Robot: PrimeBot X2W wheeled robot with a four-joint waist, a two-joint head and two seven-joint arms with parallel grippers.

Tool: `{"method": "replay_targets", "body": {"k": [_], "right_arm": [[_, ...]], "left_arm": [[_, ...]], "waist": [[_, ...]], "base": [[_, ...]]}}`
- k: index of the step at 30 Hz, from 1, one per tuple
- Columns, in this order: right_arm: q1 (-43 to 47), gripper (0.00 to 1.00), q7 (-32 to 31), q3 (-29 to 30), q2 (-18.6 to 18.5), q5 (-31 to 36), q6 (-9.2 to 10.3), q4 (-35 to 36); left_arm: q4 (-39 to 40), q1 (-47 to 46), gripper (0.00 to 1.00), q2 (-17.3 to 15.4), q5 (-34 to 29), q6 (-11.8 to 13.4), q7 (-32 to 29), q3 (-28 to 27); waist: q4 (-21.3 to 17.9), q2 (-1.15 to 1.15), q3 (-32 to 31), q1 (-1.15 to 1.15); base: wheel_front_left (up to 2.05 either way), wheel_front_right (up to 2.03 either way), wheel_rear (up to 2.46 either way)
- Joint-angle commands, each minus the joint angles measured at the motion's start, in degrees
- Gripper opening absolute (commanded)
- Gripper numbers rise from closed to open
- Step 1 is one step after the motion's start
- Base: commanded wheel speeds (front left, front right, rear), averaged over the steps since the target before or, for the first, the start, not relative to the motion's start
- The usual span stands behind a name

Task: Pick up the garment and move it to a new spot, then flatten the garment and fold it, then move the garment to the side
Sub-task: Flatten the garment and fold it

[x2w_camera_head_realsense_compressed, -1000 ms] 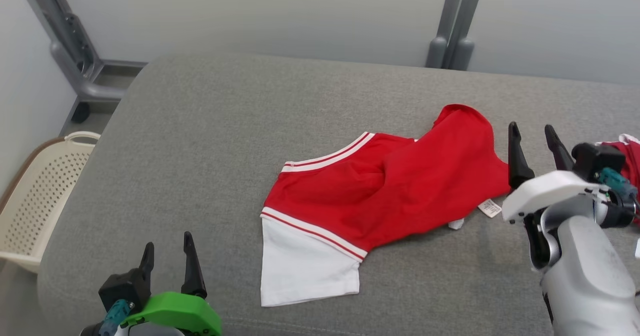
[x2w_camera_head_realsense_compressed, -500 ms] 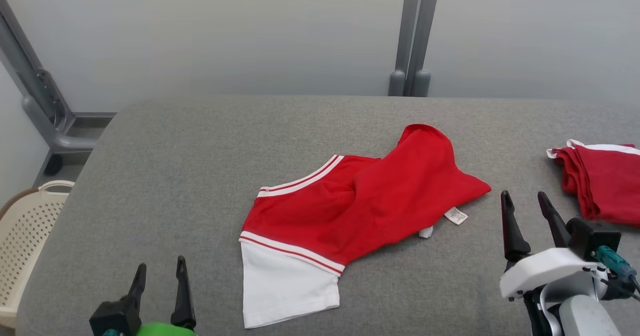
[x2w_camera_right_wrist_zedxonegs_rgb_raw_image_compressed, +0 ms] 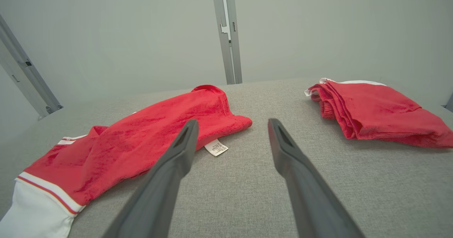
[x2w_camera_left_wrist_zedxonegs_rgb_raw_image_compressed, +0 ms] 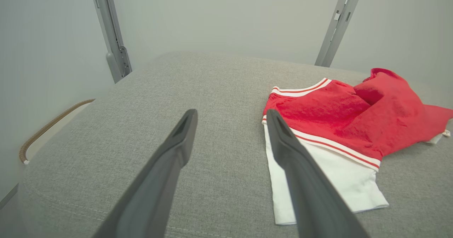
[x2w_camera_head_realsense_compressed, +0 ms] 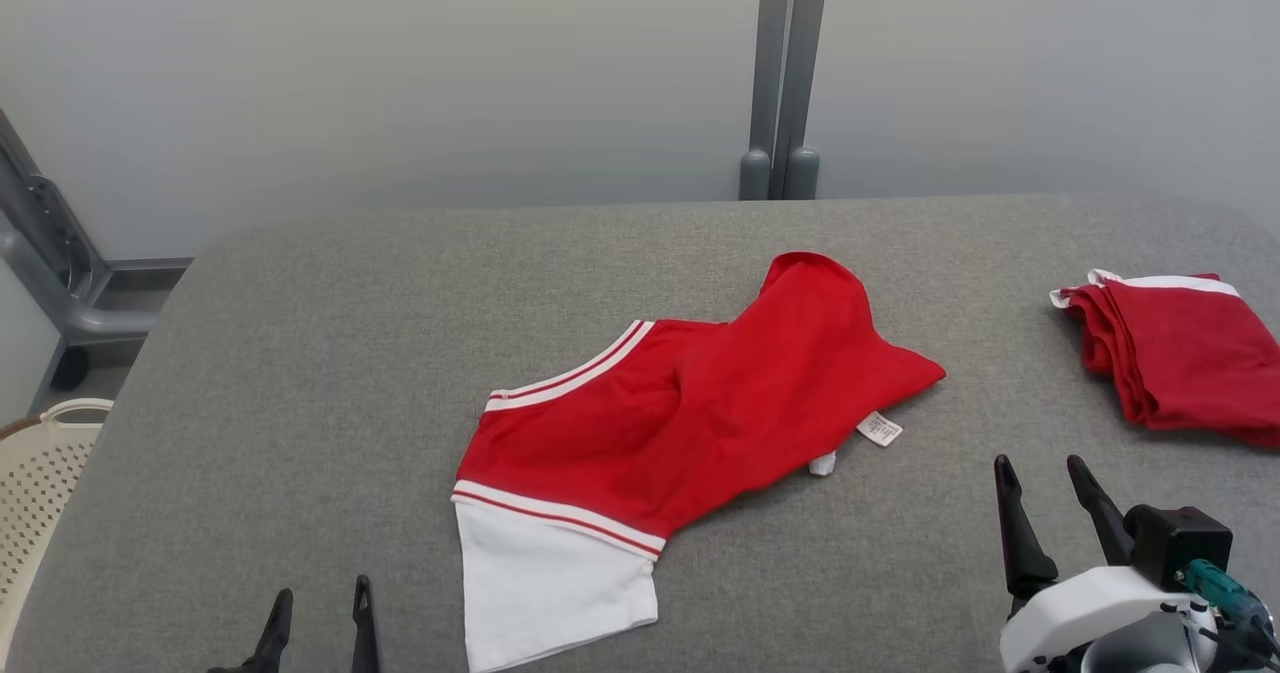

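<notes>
With the view raised, the right gripper [x2w_camera_head_realsense_compressed: 1038,465] has drawn back from the crumpled red-and-white garment [x2w_camera_head_realsense_compressed: 700,423] lying mid-table [x2w_camera_head_realsense_compressed: 300,353], and it and the left gripper [x2w_camera_head_realsense_compressed: 322,593] gape wide and empty, so the pickup seems unstarted.

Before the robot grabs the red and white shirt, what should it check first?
1. The left pincer is open and empty: ok.
2. The right pincer is open and empty: ok.
3. The shirt has nothing lying on top of it: ok.
4. The shirt lies flat: not ok, its red part is bunched and folded over.
5. The folded red pile sits apart from the shirt: ok.
6. The grey table has bare room for a new spot: ok, on the shirt's left.
</notes>
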State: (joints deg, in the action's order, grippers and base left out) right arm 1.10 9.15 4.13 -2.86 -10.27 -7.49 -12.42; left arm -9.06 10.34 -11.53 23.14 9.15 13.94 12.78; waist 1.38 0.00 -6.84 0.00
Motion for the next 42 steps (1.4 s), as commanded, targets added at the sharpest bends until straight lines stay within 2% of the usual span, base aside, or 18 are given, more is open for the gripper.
{"method": "replay_targets", "body": {"k": [1,22,27,32,36,42], "right_arm": [[1.27,1.00,-0.19,0.03,-0.12,0.48,0.01,0.25],[4.04,1.00,-1.60,-1.37,-0.09,3.38,0.01,2.42],[3.41,1.00,-2.19,-0.74,-0.09,3.97,0.01,2.98],[2.77,1.00,-2.89,0.10,-0.09,5.07,0.01,3.25],[-0.28,1.00,-4.01,-0.69,-0.31,7.38,0.02,1.80],[-5.82,1.00,-3.75,-2.13,-2.04,8.18,0.01,-2.04]], "left_arm": [[-0.52,1.00,1.00,-0.84,-0.42,-0.39,0.23,0.04],[-3.19,0.43,1.00,-1.93,0.64,-2.31,-1.40,2.14],[-4.78,-1.32,1.00,-1.47,1.52,-5.11,-6.64,5.32],[-8.21,-4.65,1.00,-0.77,1.47,-6.19,-12.12,7.93],[-12.99,-8.54,1.00,0.64,1.99,-6.78,-16.02,9.41],[-18.10,-11.76,1.00,2.43,3.10,-6.26,-19.14,10.01]], "waist": [[-0.19,0.00,-0.10,0.00],[0.05,0.00,0.05,0.00],[0.26,0.00,0.59,0.00],[0.12,0.00,1.88,0.00],[-0.74,0.00,3.91,0.00],[-1.21,0.00,6.09,0.00]], "base": [[0.00,0.00,0.00],[0.00,0.00,0.00],[0.00,0.00,0.00],[0.00,0.00,0.00],[0.00,0.00,0.00],[0.00,0.00,0.00]]}}
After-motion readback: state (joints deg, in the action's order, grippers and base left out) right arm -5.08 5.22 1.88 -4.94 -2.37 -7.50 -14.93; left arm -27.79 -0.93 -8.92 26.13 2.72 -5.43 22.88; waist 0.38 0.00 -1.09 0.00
